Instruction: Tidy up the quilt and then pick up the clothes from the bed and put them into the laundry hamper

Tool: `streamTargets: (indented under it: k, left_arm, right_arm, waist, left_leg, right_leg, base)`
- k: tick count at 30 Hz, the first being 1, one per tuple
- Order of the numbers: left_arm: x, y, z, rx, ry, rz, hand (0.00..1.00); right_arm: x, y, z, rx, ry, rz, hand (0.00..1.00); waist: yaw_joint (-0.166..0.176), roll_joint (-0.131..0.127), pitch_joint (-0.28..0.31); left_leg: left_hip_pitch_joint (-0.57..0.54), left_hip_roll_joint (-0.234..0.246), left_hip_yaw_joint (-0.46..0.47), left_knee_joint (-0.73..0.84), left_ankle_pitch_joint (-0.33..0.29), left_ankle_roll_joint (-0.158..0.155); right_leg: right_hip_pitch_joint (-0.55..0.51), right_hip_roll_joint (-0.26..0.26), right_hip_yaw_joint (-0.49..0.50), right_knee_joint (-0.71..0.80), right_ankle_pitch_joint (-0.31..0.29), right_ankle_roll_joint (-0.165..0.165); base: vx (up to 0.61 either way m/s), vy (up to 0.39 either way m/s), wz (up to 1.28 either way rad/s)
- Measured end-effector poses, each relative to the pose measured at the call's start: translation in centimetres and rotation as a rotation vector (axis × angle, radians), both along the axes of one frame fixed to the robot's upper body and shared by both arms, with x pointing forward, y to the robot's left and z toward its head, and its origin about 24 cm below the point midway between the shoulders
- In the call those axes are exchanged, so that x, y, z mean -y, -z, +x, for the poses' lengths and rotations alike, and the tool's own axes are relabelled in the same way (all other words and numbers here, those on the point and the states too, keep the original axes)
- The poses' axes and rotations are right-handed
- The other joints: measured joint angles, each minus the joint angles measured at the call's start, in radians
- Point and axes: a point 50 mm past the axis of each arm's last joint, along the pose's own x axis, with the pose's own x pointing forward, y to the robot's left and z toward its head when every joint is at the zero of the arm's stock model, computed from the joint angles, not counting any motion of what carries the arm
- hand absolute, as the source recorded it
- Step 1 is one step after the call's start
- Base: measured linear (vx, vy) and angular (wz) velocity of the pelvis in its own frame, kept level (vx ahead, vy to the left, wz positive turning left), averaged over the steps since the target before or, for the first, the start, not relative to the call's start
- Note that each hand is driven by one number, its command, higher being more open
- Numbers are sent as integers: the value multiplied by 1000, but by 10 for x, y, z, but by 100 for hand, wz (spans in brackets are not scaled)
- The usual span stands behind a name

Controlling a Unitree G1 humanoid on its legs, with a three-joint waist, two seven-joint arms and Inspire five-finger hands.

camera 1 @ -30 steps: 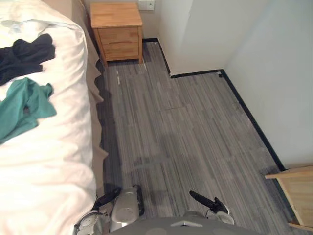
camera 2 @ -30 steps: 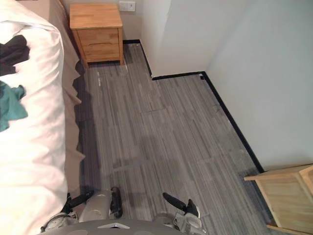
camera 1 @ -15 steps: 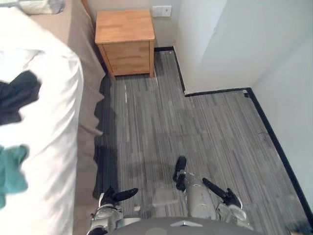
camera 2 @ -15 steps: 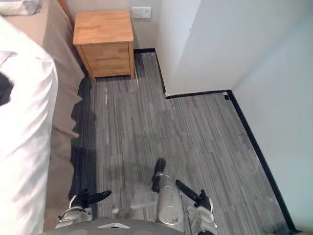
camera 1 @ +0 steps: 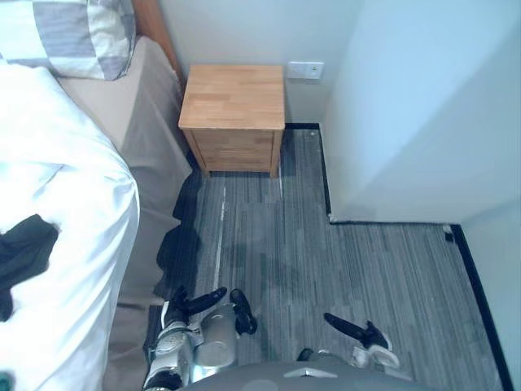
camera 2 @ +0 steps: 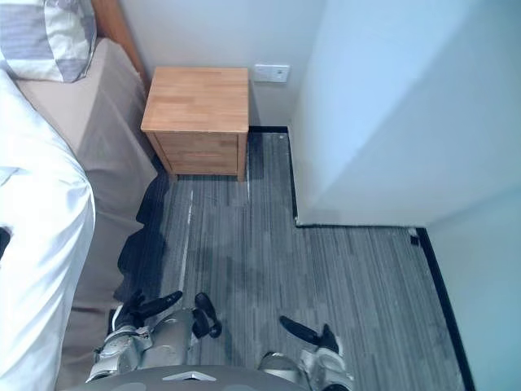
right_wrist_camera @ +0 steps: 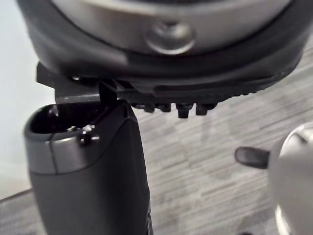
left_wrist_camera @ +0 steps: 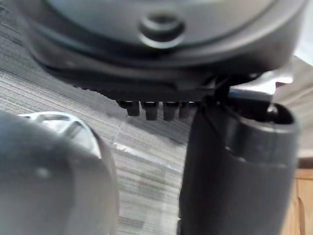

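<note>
Change since the earlier frames: the whole view has swung toward the head of the bed, so the camera has moved, not the things. The nightstand now sits lower in the picture, a pillow has come into sight, and the green garment (camera 1: 3,377) is down to a sliver at the lower left corner.

- Bed (camera 1: 155,155): along the robot's left, with a beige cover hanging down its side to the floor.
- Quilt (camera 1: 65,244): white, rumpled, spread over the bed.
- Black garment (camera 1: 24,252): lying on the quilt at the view's left edge, partly cut off.
- Pillow (camera 1: 65,37): grey-and-white check, at the head of the bed.
- Nightstand (camera 1: 234,98): light wood, with drawers, against the far wall just beside the bed.
- Wall socket (camera 1: 305,70): white, on the wall just above the nightstand's right rear corner.
- Floor (camera 1: 366,269): grey striped, with black skirting along the walls.
- Left robot hand (camera 1: 194,302): low beside the bed's edge, fingers straight, holding nothing.
- Right robot hand (camera 1: 352,329): low over the floor, fingers straight, holding nothing.
</note>
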Motion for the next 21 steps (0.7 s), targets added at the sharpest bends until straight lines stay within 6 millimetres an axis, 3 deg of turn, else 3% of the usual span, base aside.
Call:
streamTargets:
  k: [1,2,3,4,5,6,7,8,11,12,13,14,15,16,17,18,19,20,21]
  left_arm:
    - [-8,0,-1,7,-72,-14,100]
    - [-3,4,-10,-22,-63,-23,100]
    - [-2,6,-12,-39,-46,-23,100]
    - [-5,7,-13,-63,-46,-25,100]
    - [-6,9,-17,-92,-48,-20,100]
    - [-6,10,-19,-104,-51,-21,100]
    - [-4,12,-24,-128,-57,-20,100]
    - [-4,13,-30,-141,-56,-13,100]
    - [1,12,-23,-126,-24,-13,100]
    - [6,11,-16,-113,4,-16,100]
    - [11,11,-13,-106,18,-21,100]
    - [13,11,-11,-103,25,-26,100]
    - [9,9,-8,-96,41,-11,100]
    - [21,9,-2,-83,58,-42,100]
    - [24,10,-2,-81,55,-55,100]
    - [26,11,-5,-76,32,-71,100]
    - [25,12,-8,-85,11,-80,100]
    - [23,13,-11,-90,-12,-85,100]
    - [21,13,-11,-88,-22,-84,100]
  right_arm:
    - [-12,1,3,-1,-19,28,100]
    - [-5,2,-4,-21,-35,2,100]
    - [-6,2,-3,-19,-50,-6,100]
    - [-4,2,-3,-15,-56,-16,100]
    - [-1,1,-1,-22,-78,-33,100]
    - [0,0,0,-18,-76,-34,100]
    - [5,-2,3,-3,-82,-53,100]
    - [6,-4,6,19,-84,-66,100]
    - [7,-7,11,52,-83,-73,100]
    - [7,-8,14,61,-86,-76,100]
    - [7,-11,19,79,-95,-80,100]
    - [7,-11,20,81,-100,-81,100]
    - [2,-9,15,67,-108,-72,100]
    - [15,-12,20,73,-107,-101,100]
    - [17,-13,22,74,-109,-109,100]
    - [18,-14,23,83,-107,-117,100]
    - [16,-13,21,80,-110,-109,100]
    - [11,-12,18,75,-112,-95,100]
    - [8,-11,16,72,-107,-86,100]
  waist:
    - [20,-2,-5]
    - [18,18,-23]
    - [8,4,-19]
    - [-6,-27,-18]
    - [-8,-21,-10]
    - [-11,-11,-4]
    - [-20,16,10]
    - [-31,25,7]
    - [-34,26,6]
    - [-39,26,6]
    - [-51,25,9]
    - [-59,24,9]
    - [-63,-4,8]
    - [-52,58,30]
    - [-39,69,25]
    - [-33,80,28]
    - [-49,90,26]
    - [-59,84,30]
    - [-56,79,33]
  left_leg:
    - [-41,48,34,150,-74,16]
    - [36,3,49,-15,-114,15]
    - [71,-27,34,-37,-134,-11]
    - [117,-95,-25,-82,-143,-14]
    - [178,-121,-90,-119,-149,-20]
    - [217,-127,-120,-145,-148,-21]
    - [295,-133,-185,-201,-142,-31]
    - [347,-139,-259,-254,-133,-46]
    - [399,-145,-424,-307,-121,-68]
    - [396,-141,-527,-308,-120,-69]
    - [392,-138,-630,-307,-125,-78]
    - [388,-137,-673,-300,-130,-119]
    - [381,-154,-744,-267,-164,-194]
    - [373,-98,-785,-219,-196,-237]
    - [357,-86,-782,-207,-182,-249]
    - [352,-60,-742,-190,-153,-290]
    - [341,-33,-684,-161,-131,-335]
    - [328,5,-581,-112,-121,-353]
    - [316,31,-474,-67,-123,-350]
  right_leg:
    - [27,8,-3,77,4,42]
    - [-23,-46,-20,351,-31,88]
    - [-65,-103,-12,523,-22,81]
    - [-176,-190,54,849,3,52]
    - [-258,-205,102,1026,-11,28]
    - [-281,-200,108,1064,-24,6]
    - [-319,-182,110,1072,-49,-32]
    - [-366,-166,117,1025,-67,-52]
    - [-478,-116,180,827,-97,-97]
    - [-522,-61,279,660,-98,-100]
    - [-552,-5,433,490,-84,-79]
    - [-548,15,517,396,-63,-55]
    - [-511,11,638,204,36,1]
    - [-472,33,573,256,83,-39]
    - [-467,34,549,271,57,-52]
    - [-442,27,476,301,19,-72]
    - [-391,20,410,297,-1,-95]
    - [-328,15,361,286,-20,-124]
    - [-275,14,342,261,-29,-137]
  base:
    - [599,174,88]
    - [601,234,108]
    - [597,251,161]
    - [624,151,179]
    - [622,78,178]
    - [597,-6,164]
    - [578,-68,172]
    - [563,-105,178]
    - [477,-241,190]
    - [446,-437,233]
    - [428,-479,243]
    - [402,-524,274]
    - [462,-650,256]
    - [450,-608,230]
    - [408,-573,166]
    - [232,-319,151]
    - [264,-385,199]
    - [228,-286,193]
    - [249,-263,188]
